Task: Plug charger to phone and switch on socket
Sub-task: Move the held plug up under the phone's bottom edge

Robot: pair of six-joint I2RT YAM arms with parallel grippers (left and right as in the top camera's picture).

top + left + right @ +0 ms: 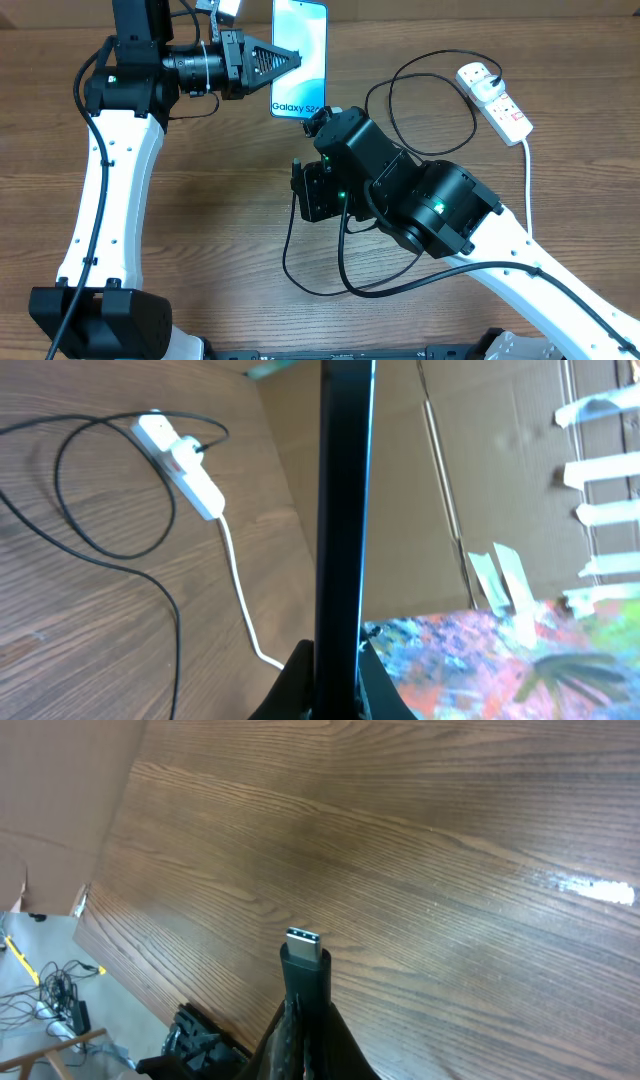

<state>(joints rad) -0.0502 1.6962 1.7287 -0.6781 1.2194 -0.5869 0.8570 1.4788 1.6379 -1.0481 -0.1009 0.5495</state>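
My left claw [292, 58] pinches the phone [300, 40] by its side, screen facing up. My right claw [305, 1020] squeezes the charger [303, 948] tip, close to the phone's bottom edge. The white socket [495, 98] lies far right.

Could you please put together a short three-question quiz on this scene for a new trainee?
1. True or false: neither gripper touches the phone.
2. What does the right gripper hold? A the thick white lead; B the charger, by its connector end; C nothing.
3. Fill in: the charger's far end is plugged into the white ____.

Key
1. False: the left gripper clamps the phone's edge.
2. B.
3. socket.
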